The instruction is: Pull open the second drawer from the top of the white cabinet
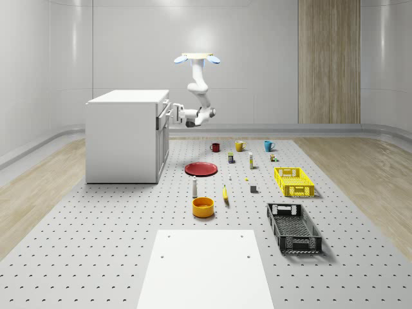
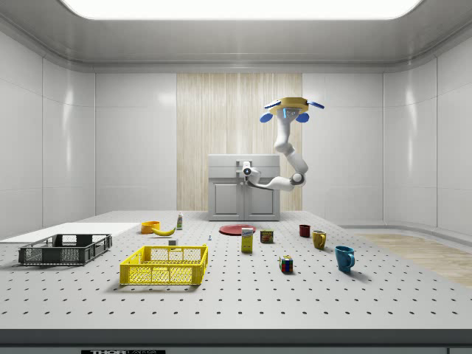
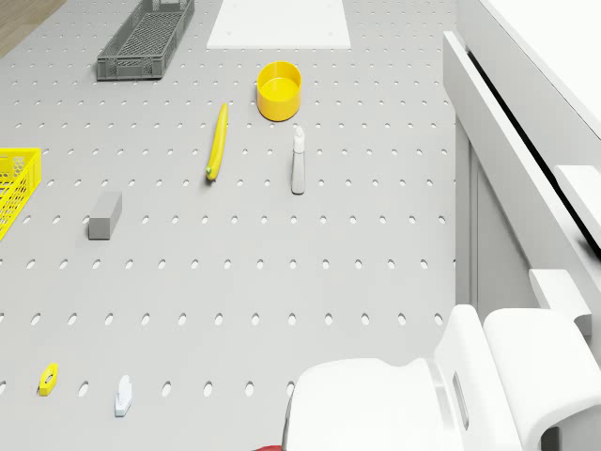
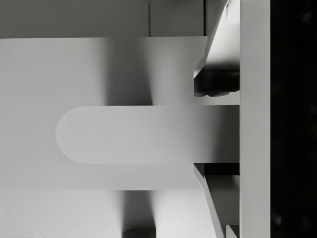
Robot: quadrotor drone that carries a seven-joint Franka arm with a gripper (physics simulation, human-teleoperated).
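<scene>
The gripper (image 1: 172, 114) is at the front of the white cabinet (image 1: 122, 135), at the height of its upper drawers, and in the wrist view its two fingers (image 4: 218, 82) stand on both sides of a flat, round-ended handle (image 4: 129, 134), so it seems to be closed around this handle. A drawer front (image 3: 512, 164) near the top stands a little out from the cabinet. I cannot tell for sure which drawer it is.

The arm bends up to the drone (image 1: 197, 59), which hovers in the air in front of the cabinet, above the floor near the red plate (image 1: 201, 168).

The floor is a grey board with regular rows of small holes, with wooden strips beside it. The walls are pale glossy panels, and one panel is of light wood.

On the board lie a yellow bowl (image 1: 203, 206), a banana (image 1: 225, 193), a white bottle (image 1: 195, 187), three mugs, a yellow crate (image 1: 294, 181) and a black crate (image 1: 293, 228) with a mesh structure, and a flat white sheet (image 1: 205, 269).
</scene>
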